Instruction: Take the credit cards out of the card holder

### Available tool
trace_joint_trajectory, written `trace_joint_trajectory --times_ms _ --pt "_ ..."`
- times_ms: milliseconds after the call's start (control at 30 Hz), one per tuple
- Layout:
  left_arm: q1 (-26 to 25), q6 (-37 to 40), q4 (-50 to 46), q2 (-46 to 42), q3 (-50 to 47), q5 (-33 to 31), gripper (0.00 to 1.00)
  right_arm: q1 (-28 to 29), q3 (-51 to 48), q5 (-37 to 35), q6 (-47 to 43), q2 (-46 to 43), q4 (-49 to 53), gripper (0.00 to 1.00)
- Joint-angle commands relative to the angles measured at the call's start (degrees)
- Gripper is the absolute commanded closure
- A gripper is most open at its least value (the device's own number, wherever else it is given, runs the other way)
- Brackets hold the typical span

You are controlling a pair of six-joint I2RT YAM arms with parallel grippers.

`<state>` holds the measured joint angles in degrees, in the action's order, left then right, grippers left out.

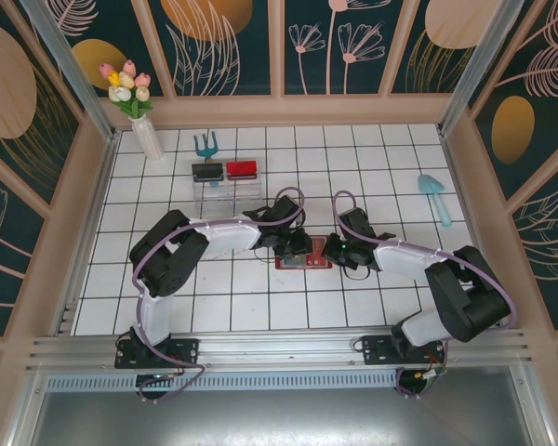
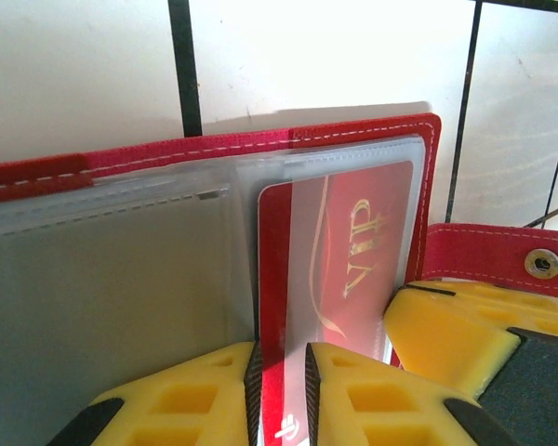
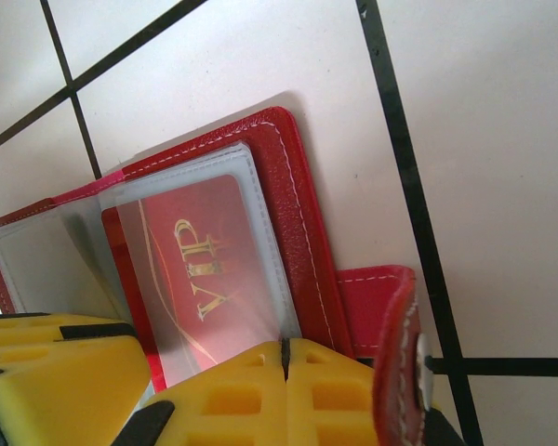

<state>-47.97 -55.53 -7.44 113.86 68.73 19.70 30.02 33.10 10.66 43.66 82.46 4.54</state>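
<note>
The red card holder [image 1: 303, 262] lies open on the white tiles between both grippers. A red credit card [image 2: 363, 242] with gold "VIP" lettering sits in its clear right-hand pocket. My left gripper [image 2: 282, 395] is part open over that card's near left strip, which runs between the black pads [image 2: 253, 390]. The pocket to the left looks grey and blank. My right gripper [image 3: 284, 351] is shut, pinching the clear pocket's edge beside the card [image 3: 191, 260] and the red cover [image 3: 302, 214]. The snap tab [image 3: 391, 307] curls up beside the right fingers. In the top view the left gripper [image 1: 293, 249] and right gripper [image 1: 335, 253] meet over the holder.
A clear stand at the back holds a black tray [image 1: 207, 172] and a red tray [image 1: 242, 169]. A teal rake [image 1: 205, 144] and a vase of flowers [image 1: 147, 135] stand behind it. A blue trowel [image 1: 435, 195] lies at the right. Wooden walls ring the tiled floor.
</note>
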Motion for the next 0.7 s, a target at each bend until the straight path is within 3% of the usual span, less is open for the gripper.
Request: trace_joint_trajectory --times_ms 0,233,367,667 --pt "-0.1 1.4 -1.6 1.4 -0.8 -0.1 0.76 0.6 -0.2 0.7 -0.1 1.4 3.9 0.99" --pt "-0.3 2.9 -5.5 2.0 1.5 -2.5 0.76 0.6 -0.1 0.7 -0.1 1.6 3.9 0.99" --pt "-0.3 0.9 1.2 1.5 -1.4 1.9 0.83 0.6 0.1 0.6 -0.3 1.7 4.1 0.99" --pt "-0.3 0.2 3.7 0.3 -3.5 2.9 0.95 0.5 -0.1 0.8 -0.3 2.1 4.0 0.99"
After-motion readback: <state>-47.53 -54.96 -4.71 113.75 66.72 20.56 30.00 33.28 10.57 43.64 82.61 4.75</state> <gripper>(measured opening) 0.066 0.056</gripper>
